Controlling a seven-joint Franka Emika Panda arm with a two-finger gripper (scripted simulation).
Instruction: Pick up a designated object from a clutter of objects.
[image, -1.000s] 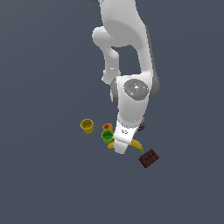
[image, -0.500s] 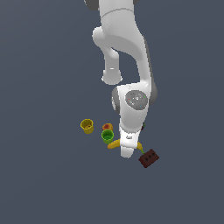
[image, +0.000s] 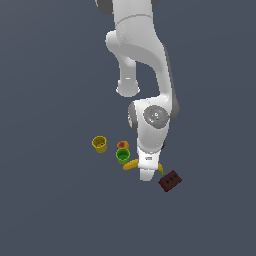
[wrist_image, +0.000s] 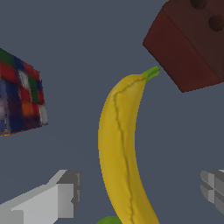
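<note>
The designated object, a long curved yellow banana (wrist_image: 120, 148) with a greenish stem tip, lies on the dark floor in the clutter. In the exterior view the banana (image: 131, 164) sticks out from behind the hand on that view's left. My gripper (image: 146, 175) hangs low right over it. The wrist view shows my gripper (wrist_image: 140, 190) open, one grey finger (wrist_image: 65, 192) on each side of the banana, neither touching it.
A dark red-brown block with holes (image: 170, 181) lies just past the banana's stem, also large in the wrist view (wrist_image: 192, 43). A multicoloured cube (wrist_image: 19, 98) stands beside the banana. A green cup (image: 122, 155), orange-red fruit (image: 123, 145) and yellow cup (image: 99, 144) sit further to the exterior view's left.
The arm has come down, bringing the hand lower over the banana. The objects have not moved.
</note>
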